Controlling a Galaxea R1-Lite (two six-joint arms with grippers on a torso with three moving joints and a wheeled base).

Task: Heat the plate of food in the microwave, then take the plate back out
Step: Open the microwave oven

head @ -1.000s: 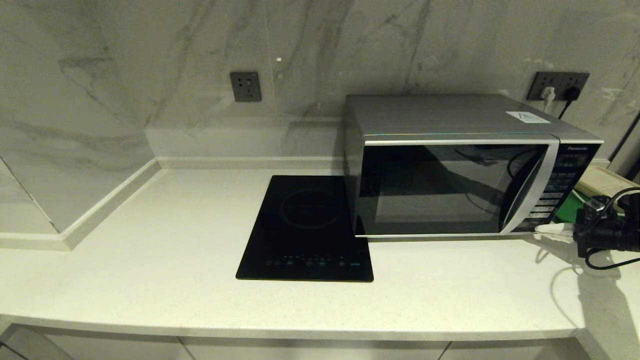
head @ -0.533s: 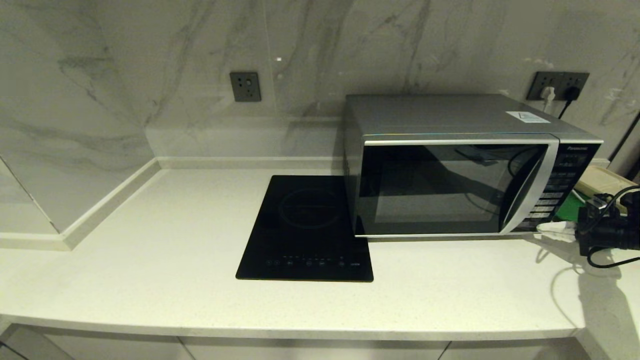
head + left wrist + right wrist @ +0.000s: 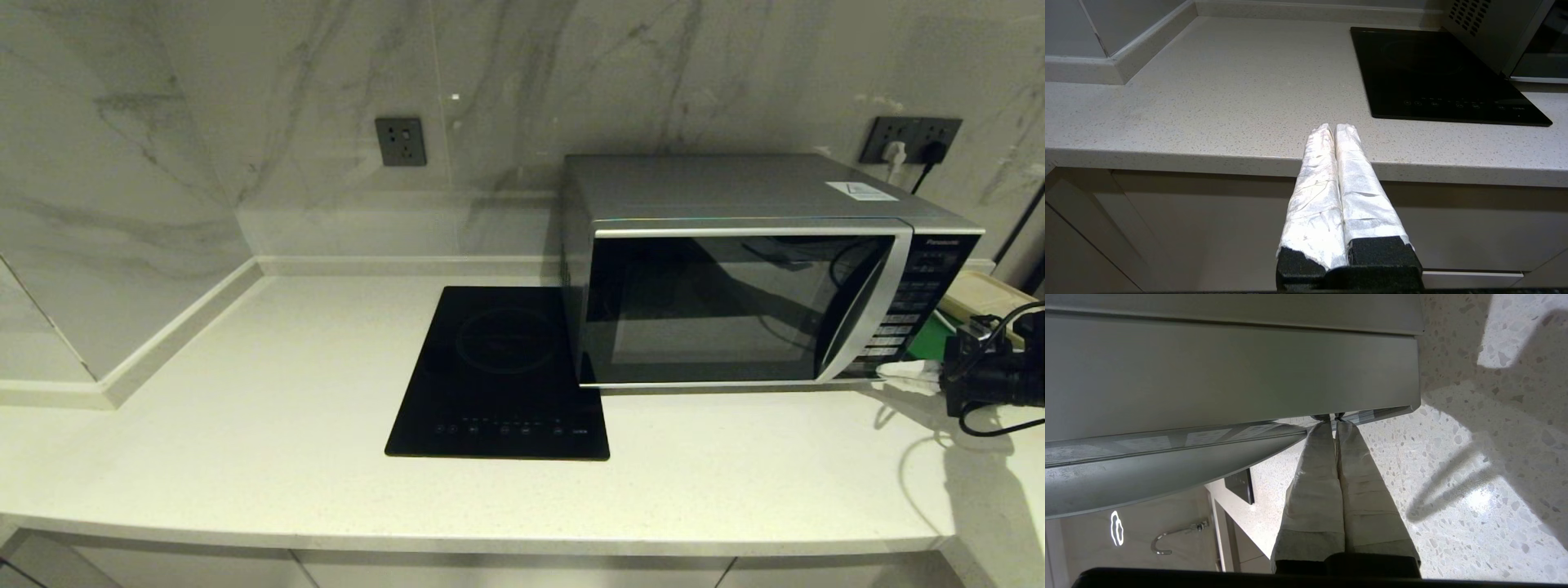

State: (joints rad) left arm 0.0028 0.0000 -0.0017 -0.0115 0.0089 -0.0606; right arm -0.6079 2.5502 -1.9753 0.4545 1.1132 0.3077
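The microwave [image 3: 735,302] stands on the counter at the right with its dark glass door closed. My right gripper [image 3: 885,372] is shut and empty, its taped tips touching the bottom corner of the button panel [image 3: 918,306]. In the right wrist view the gripper's tips [image 3: 1334,418] meet the lower edge of the microwave [image 3: 1229,375]. My left gripper [image 3: 1334,128] is shut and empty, parked in front of the counter's front edge, out of the head view. The plate of food is not in view.
A flat black induction hob [image 3: 506,371] lies just left of the microwave. A green tray [image 3: 935,335] and a beige box [image 3: 984,298] sit behind my right arm. Wall sockets [image 3: 910,139] hold the plugs. The white counter [image 3: 286,392] stretches to the left.
My right gripper has stayed almost still at the panel's lower corner. The microwave door stays closed.
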